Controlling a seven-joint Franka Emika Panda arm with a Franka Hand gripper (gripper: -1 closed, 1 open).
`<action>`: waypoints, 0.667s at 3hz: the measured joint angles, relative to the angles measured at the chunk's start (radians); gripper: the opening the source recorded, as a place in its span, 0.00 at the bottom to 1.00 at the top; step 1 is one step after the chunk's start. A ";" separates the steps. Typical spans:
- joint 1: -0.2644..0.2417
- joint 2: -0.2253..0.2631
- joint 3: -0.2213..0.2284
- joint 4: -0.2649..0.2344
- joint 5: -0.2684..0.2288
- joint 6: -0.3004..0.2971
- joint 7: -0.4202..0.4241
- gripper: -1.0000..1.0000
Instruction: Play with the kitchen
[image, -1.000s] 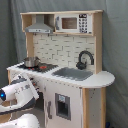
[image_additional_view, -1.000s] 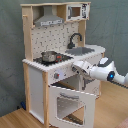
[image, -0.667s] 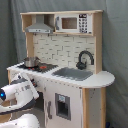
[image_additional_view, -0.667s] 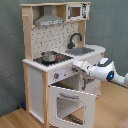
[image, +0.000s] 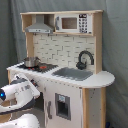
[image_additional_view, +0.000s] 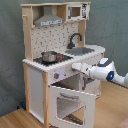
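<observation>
The toy kitchen (image: 95, 80) of white panels and pale wood fills both exterior views, with a grey hood (image: 39, 25), black faucet (image: 84, 59) and sink (image: 72, 73). A small metal pot (image_additional_view: 49, 56) sits on the stovetop. The oven door (image_additional_view: 70, 102) hangs open, swung out sideways. My gripper (image_additional_view: 76, 66) sits just under the counter edge, close to the knob panel (image_additional_view: 56, 75) and above the open door. In the first exterior view the white arm (image: 20, 91) covers the stove-side front.
A built-in microwave (image: 75, 22) sits on the top shelf beside the hood. A grey curtain hangs behind the kitchen. The wooden floor (image_additional_view: 15, 117) shows at the second exterior view's lower left. A lower door with a dark window (image: 62, 106) is closed.
The arm has shifted only slightly in front of the knob panel. The oven door stays open and the pot has not moved.
</observation>
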 joint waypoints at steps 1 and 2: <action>0.000 0.000 0.000 0.001 0.000 0.000 -0.124 0.00; 0.000 0.000 0.000 0.001 0.000 0.000 -0.241 0.00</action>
